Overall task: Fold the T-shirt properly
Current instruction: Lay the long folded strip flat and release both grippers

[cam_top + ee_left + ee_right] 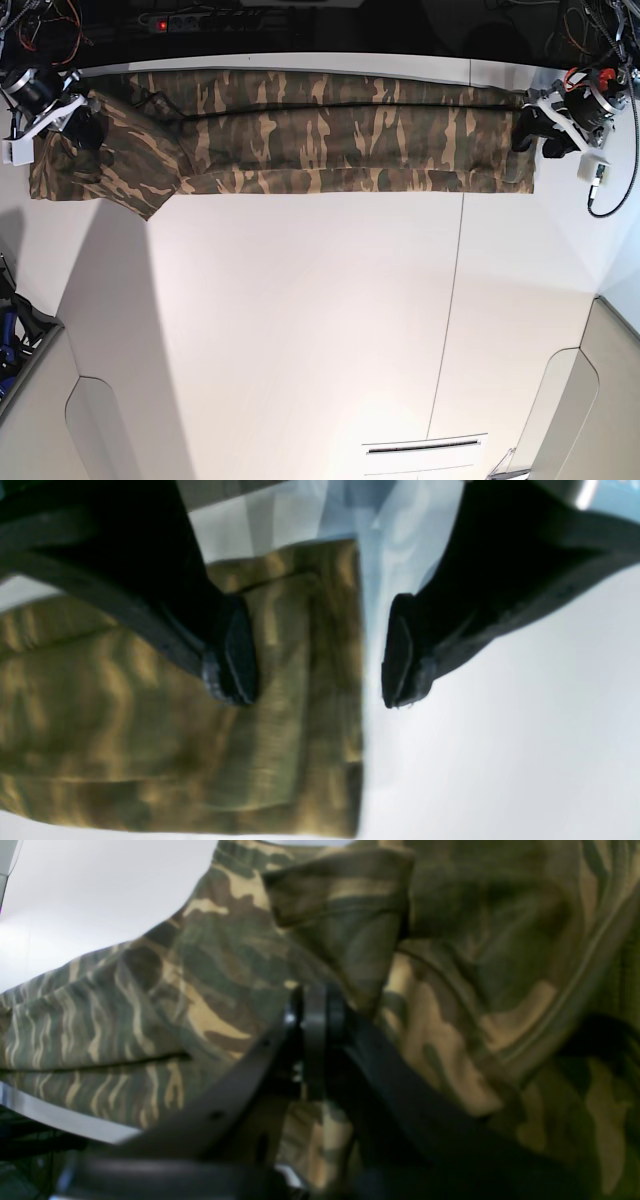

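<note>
shirt: the camo T-shirt [300,140] is folded into a long narrow band running along the far edge of the desk [300,330], nearly corner to corner

sleeve end: over by the far left corner (as the base view has it) the shirt widens out, with a sleeve flap angled down toward the front

left gripper: the left gripper [320,650] sits at the shirt's end by the far right corner in the base view, jaws spread wide. One finger [235,650] is over the cloth, the other is over bare desk just past the shirt's edge, so it isn't holding anything

right gripper: the right gripper [314,1040] is at the sleeve end, fingers pressed together. Cloth is bunched all around the tips, but I honestly can't tell if any is pinched between them (too blurry)

fold layers: the left wrist view shows stacked layers with a straight edge

desk: white, a thin seam running front to back right of the middle
</note>
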Controlling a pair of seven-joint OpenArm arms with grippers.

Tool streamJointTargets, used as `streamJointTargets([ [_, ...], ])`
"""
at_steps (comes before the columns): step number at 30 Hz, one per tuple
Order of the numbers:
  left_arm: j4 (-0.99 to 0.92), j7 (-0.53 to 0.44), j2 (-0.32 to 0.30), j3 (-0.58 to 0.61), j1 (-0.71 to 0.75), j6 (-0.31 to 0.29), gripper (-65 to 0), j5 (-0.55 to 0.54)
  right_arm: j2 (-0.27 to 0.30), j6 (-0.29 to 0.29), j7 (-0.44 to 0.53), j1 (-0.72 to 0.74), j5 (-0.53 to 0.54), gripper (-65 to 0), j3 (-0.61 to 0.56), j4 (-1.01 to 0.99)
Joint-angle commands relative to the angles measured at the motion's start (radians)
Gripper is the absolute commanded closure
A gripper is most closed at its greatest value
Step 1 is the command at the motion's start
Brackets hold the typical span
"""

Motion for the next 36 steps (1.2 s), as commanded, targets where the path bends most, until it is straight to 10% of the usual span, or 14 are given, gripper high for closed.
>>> streamJointTargets([
  [1,0.013,-0.025,-0.017,-0.008,-0.003,0.012,-42.2,-0.005,0.014,0.005,0.016,0.005,0.02,0.0,0.005,0.013],
  [29,-0.064,0.147,-0.016,0.008,-0.002,-0.016,-41.8,-0.221,0.014,0.005,-0.029,0.005,0.132,0.0,0.005,0.013],
  [36,-0.064,0.177,-0.014,0.009,-0.002,-0.019,-11.0,-0.305,0.014,0.005,-0.063,0.005,0.174,0.0,0.005,0.013],
])
